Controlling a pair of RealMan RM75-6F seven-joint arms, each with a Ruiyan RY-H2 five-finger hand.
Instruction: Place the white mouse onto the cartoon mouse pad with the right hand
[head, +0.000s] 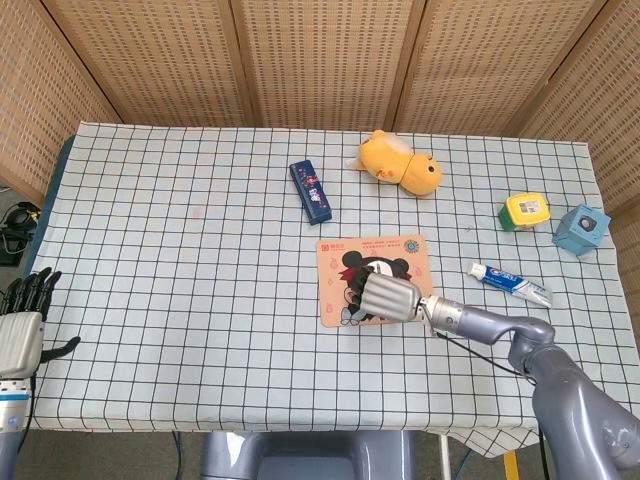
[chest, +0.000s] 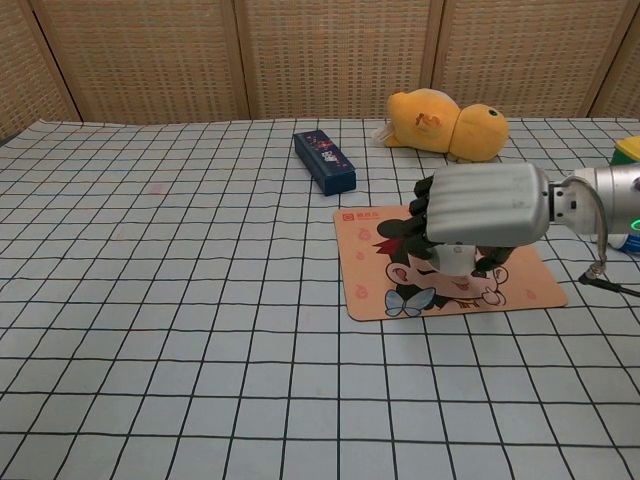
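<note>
The cartoon mouse pad (head: 384, 246) (chest: 368, 283) lies flat at the table's middle right. My right hand (head: 384, 298) (chest: 482, 206) is over the pad's picture, palm down, fingers curled around the white mouse (chest: 455, 257). Only the mouse's lower part shows under the palm in the chest view; the head view hides it. I cannot tell whether the mouse touches the pad. My left hand (head: 20, 322) hangs off the table's left front corner, fingers apart, holding nothing.
A dark blue box (head: 311, 191) (chest: 324, 160) lies behind the pad to the left. A yellow plush toy (head: 402, 165) (chest: 447, 122) sits behind it. A toothpaste tube (head: 510, 283), a yellow-green box (head: 526, 211) and a blue paper cube (head: 581, 229) stand to the right.
</note>
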